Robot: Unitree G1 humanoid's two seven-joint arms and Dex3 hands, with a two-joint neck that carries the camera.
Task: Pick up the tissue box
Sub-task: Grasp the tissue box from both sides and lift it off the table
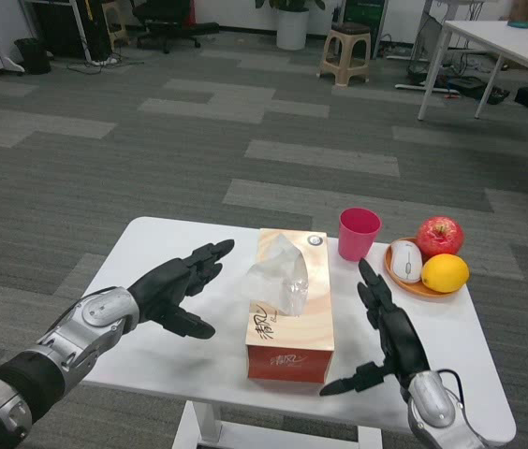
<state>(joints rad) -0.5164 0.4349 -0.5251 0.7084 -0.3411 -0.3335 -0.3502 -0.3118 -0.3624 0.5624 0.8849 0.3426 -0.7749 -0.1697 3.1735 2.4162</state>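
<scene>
tissue box (pixel 290 309) sitting mid-worktop (pixel 152 253) near the front edge, left hand (pixel 178 288) and right hand (pixel 390 332) flanking it, fingers spread apart, not touching, pink cup (pixel 359 233) behind

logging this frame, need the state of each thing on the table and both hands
orange cardboard tissue box: flat on the white table, tissue sticking up from the slot, not held
pink plastic cup: upright
red apple, yellow lemon, white computer mouse: on the orange plate
left hand: open, left of the box
right hand: open, right of the box
</scene>
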